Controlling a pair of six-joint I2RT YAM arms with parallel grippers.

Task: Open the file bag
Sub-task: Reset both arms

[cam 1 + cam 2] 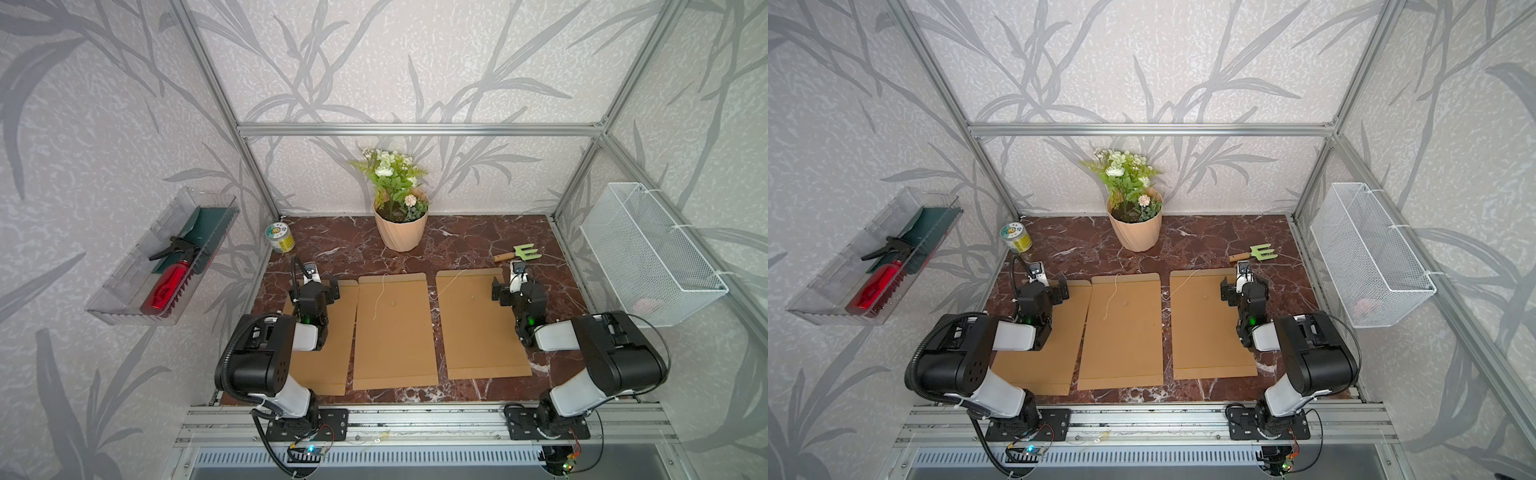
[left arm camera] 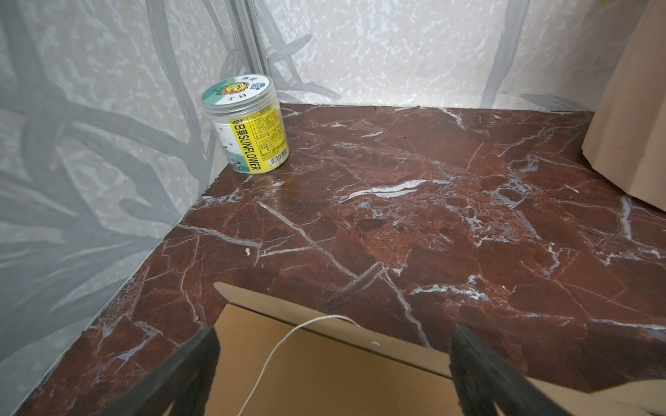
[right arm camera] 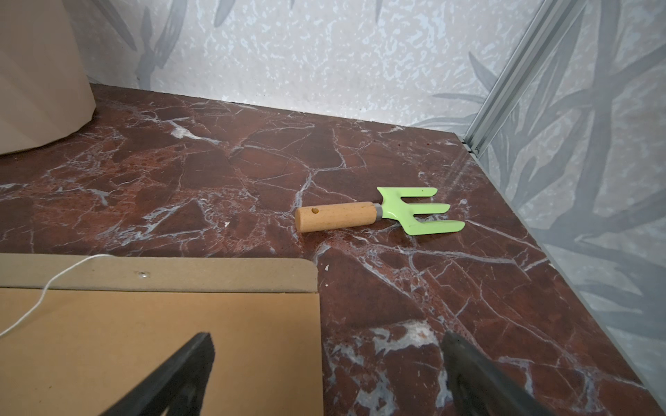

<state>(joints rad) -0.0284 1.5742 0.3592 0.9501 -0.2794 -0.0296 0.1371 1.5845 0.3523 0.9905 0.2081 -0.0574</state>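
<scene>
Three brown paper file bags (image 1: 394,332) lie abreast on our red-marble counter (image 1: 457,241), flaps toward the peach ribbed flower pot (image 1: 401,232). Our left end effector (image 2: 333,333) and right end effector (image 3: 326,338) hover empty, jaws wide, over the outer bags' pot-side edges; a sunflower can and a green garden fork lie beyond.
</scene>
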